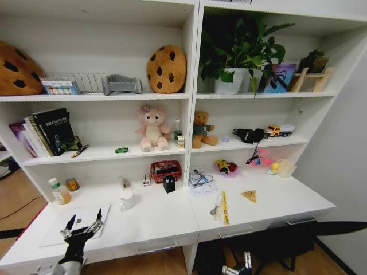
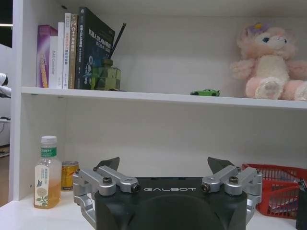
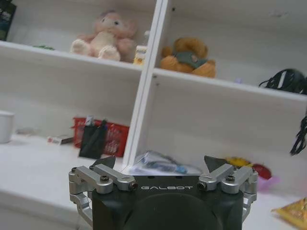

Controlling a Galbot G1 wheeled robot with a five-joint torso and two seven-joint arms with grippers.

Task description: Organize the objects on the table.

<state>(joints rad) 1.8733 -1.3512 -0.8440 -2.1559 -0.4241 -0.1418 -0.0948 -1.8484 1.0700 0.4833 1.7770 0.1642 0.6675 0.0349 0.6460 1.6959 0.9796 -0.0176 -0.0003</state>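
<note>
Left gripper [image 1: 84, 223] hovering spread over the laptop [image 1: 80, 222]
Laptop probably thin, stiff, slippery; likely needing an edge grip; right gripper [image 3: 162, 166] moving, spread.

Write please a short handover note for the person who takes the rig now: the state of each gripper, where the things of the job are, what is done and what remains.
Left gripper: open, holding nothing, over the front left of the desk, above the laptop.
Right gripper: open, holding nothing, low in front of the desk near its middle, facing the shelf divider.
Things: the laptop lies closed at the front left of the desk. The green toy car stands on the shelf above, beside the pink plush.
Done: nothing that can be judged from here; neither gripper holds anything.
Left: the laptop and the small clutter on the desk are not yet tidied.
</note>
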